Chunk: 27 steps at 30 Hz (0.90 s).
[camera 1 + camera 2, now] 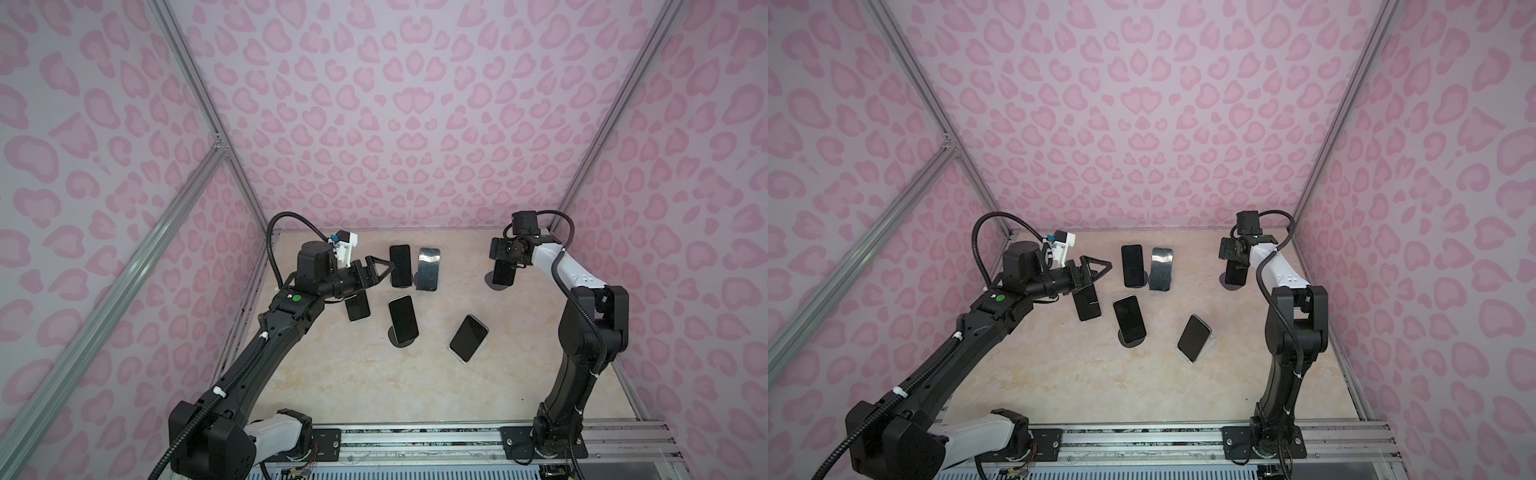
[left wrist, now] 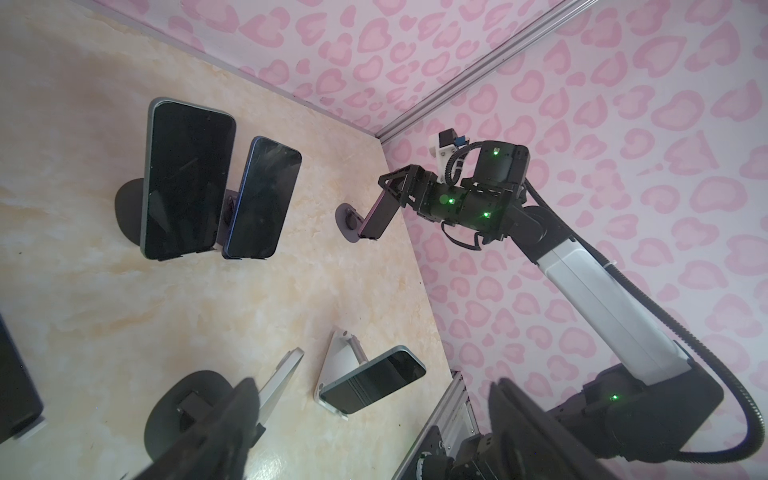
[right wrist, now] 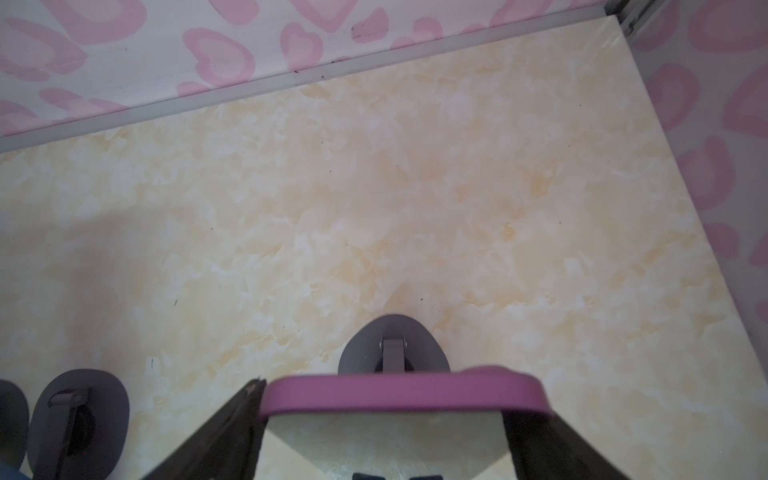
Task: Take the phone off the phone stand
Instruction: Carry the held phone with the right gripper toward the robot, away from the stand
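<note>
1. The left tool (image 1: 383, 273) hangs wide and empty beside the other phones (image 1: 400, 266) at the back.
2. Over right, the right tool (image 1: 504, 266) straddles the top of the pink-edged phone (image 1: 503, 277), upright in its phone stand (image 1: 490, 277) near the counter's (image 1: 374, 382) far corner.

The table (image 1: 374, 386) looks smooth and marbled. A phone (image 1: 403, 318) has a glossy glass face; the purple phone case (image 3: 399, 390) looks matt.

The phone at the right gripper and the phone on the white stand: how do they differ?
The phone at the right gripper sits on a dark round stand, its purple edge between the right gripper's fingers. The phone on the white stand reclines more, no gripper near. Both are on stands.
</note>
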Each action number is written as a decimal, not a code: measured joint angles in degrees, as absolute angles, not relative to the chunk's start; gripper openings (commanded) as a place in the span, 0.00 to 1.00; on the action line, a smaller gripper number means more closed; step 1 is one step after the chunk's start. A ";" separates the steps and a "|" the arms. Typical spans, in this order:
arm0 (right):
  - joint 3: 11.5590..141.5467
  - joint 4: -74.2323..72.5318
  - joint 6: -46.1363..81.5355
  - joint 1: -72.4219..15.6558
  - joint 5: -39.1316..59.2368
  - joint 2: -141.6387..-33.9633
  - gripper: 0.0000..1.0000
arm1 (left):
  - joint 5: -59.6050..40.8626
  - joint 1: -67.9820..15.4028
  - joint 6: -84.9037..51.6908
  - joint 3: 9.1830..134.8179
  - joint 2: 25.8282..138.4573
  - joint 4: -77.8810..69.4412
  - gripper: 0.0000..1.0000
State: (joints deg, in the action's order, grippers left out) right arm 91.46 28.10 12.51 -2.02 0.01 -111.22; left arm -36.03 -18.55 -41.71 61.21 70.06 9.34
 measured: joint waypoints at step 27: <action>86.61 24.01 11.86 -2.59 -1.91 -106.91 0.68 | -35.07 -18.55 -40.86 60.71 68.49 9.23 0.90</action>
